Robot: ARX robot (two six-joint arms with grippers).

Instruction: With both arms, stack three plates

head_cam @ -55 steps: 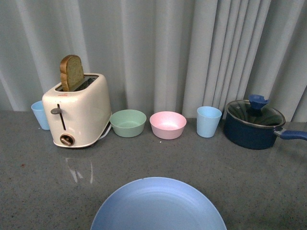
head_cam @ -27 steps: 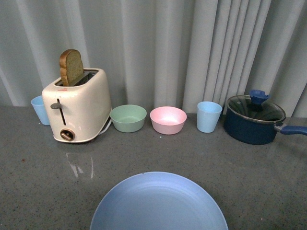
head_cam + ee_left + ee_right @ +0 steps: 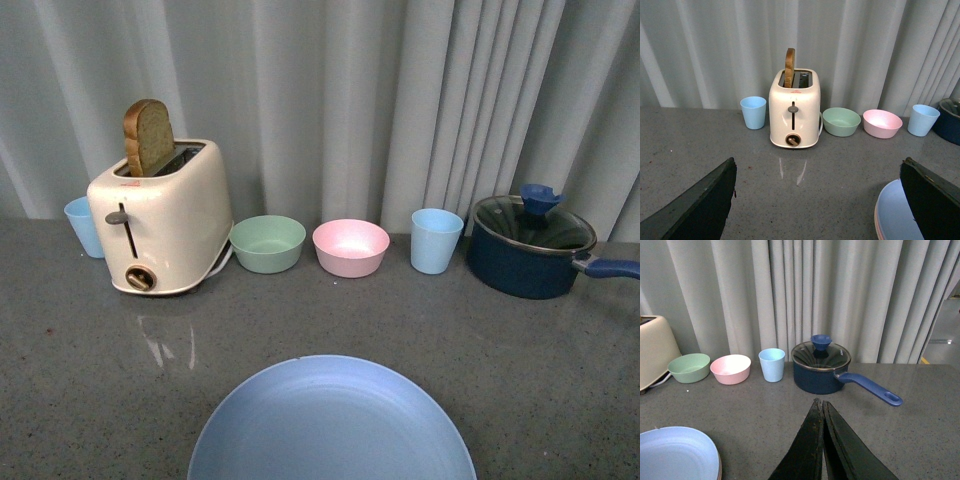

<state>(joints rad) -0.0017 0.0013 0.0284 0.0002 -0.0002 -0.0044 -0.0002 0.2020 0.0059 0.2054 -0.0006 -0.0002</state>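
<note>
Our left pincer (image 3: 815, 200) is spread wide with nothing between its fingers, and our right pincer (image 3: 822, 412) is closed, its fingers pressed together on nothing. The light blue plate (image 3: 331, 425) lies near us on the grey surface (image 3: 80, 340), topping a stack; a pink rim (image 3: 876, 220) peeks out beneath it. Far behind stand a toaster (image 3: 165, 225), green bowl (image 3: 267, 243), pink bowl (image 3: 350, 247) and pot (image 3: 530, 250)

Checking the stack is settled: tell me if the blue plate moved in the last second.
No. The light blue plate sits slightly higher in frame, but so does the pink bowl; the gap between them looks unchanged.
</note>
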